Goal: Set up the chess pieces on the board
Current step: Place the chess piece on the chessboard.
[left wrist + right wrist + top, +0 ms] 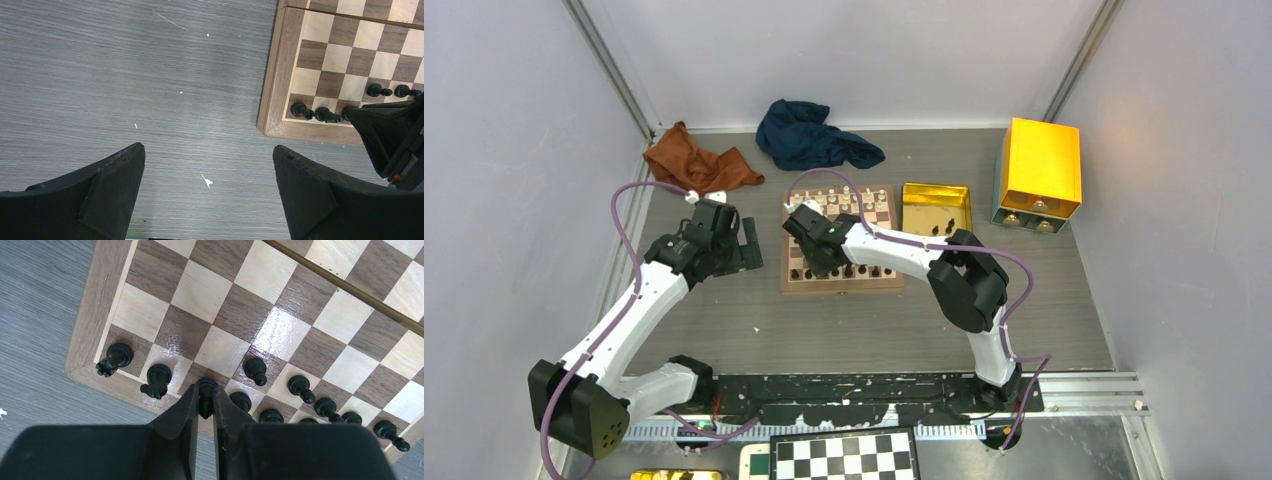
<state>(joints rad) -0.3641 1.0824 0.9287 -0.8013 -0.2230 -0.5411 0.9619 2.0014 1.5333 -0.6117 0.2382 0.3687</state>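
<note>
Black on black: the right claw [206,388] is clamped on a small piece [206,404], its type hard to tell. It holds the piece upright over the back-row square of the board [89,335] third from the near-left corner; whether it touches down I cannot tell. On one side a knight [156,382] stands just beside it, then a rook [114,359] in the corner. On the other side another back-row piece [241,401] is close, with pawns [255,371] in the row beyond. The danger, I judge, lies in the release. The fingers have little room to spread, so opening wide or lifting off at a slant could clip the knight or topple the piece. The left claw [207,152] hangs with jaws wide apart over the table [100,75], off the board's corner, holding nothing.
</note>
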